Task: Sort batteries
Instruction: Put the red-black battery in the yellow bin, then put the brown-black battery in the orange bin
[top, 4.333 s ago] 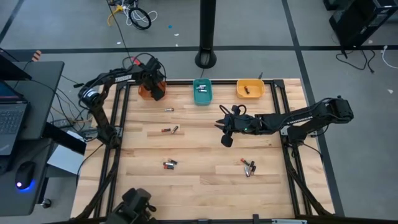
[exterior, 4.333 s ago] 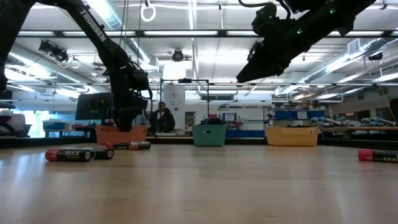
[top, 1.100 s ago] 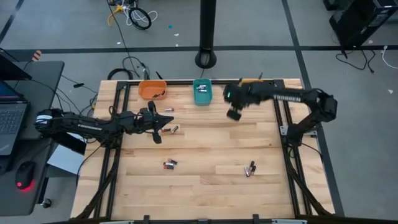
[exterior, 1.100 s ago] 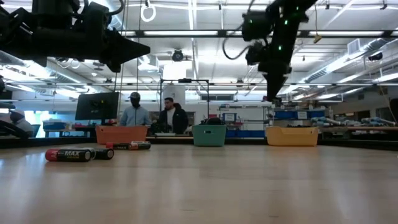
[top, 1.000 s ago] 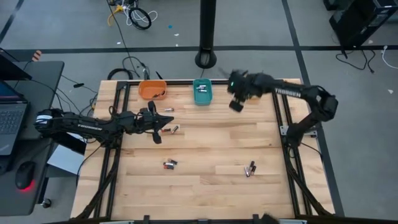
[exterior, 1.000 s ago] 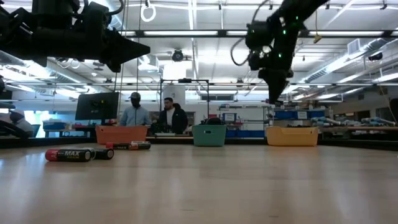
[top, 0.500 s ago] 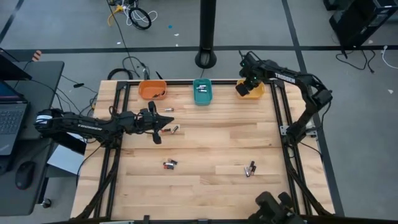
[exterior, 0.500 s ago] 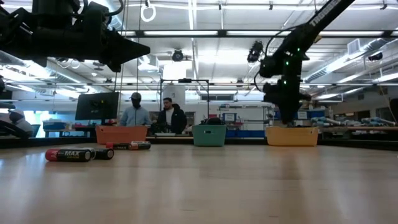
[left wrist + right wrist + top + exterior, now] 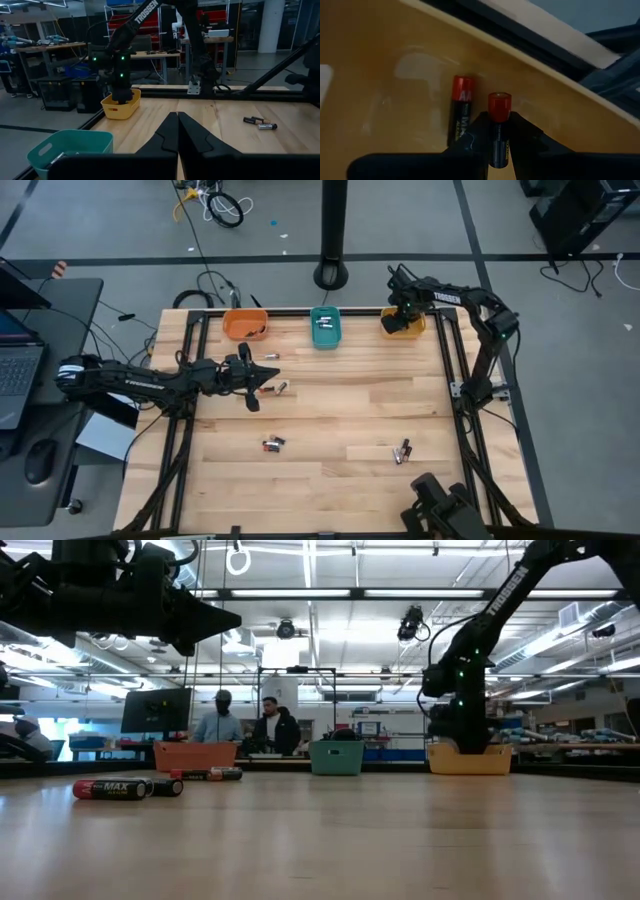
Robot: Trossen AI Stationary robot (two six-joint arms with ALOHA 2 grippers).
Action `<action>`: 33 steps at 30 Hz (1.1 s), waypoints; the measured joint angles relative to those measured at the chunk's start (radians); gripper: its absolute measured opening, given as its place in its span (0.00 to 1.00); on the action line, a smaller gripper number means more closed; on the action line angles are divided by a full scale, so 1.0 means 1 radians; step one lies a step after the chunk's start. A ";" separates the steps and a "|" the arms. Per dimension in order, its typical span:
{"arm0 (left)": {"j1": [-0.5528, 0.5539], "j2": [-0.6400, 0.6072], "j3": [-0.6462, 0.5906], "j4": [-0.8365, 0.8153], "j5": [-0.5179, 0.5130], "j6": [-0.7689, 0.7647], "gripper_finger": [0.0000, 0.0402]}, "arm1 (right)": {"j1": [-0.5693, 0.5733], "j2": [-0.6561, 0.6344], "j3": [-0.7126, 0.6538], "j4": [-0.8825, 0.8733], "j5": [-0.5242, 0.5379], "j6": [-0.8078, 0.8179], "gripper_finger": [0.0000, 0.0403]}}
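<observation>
The right end effector is pinching a red-capped black cylindrical battery inside the yellow plastic bin, beside a red-and-black battery already lying there. The left end effector, fingers pressed together, is hovering above the wooden tabletop, where several loose batteries are awaiting sorting.

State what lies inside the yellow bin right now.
Inside the yellow bin, one black-and-red battery lies on the floor. The right gripper holds a second battery beside it. The gripper hides the rest.
</observation>
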 joint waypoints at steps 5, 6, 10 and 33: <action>0.000 0.000 0.000 0.000 0.000 0.000 0.01 | -0.016 0.024 0.000 0.009 -0.007 0.011 0.15; 0.000 0.000 0.000 -0.001 0.000 0.000 0.01 | -0.021 0.026 0.001 0.010 -0.019 0.013 0.17; -0.001 0.000 0.000 -0.001 0.000 0.001 0.01 | -0.022 0.026 0.001 0.009 -0.031 0.013 0.27; -0.050 0.000 0.152 -0.442 0.223 0.049 0.01 | 0.327 -0.589 -0.145 -0.041 -0.053 -0.092 0.05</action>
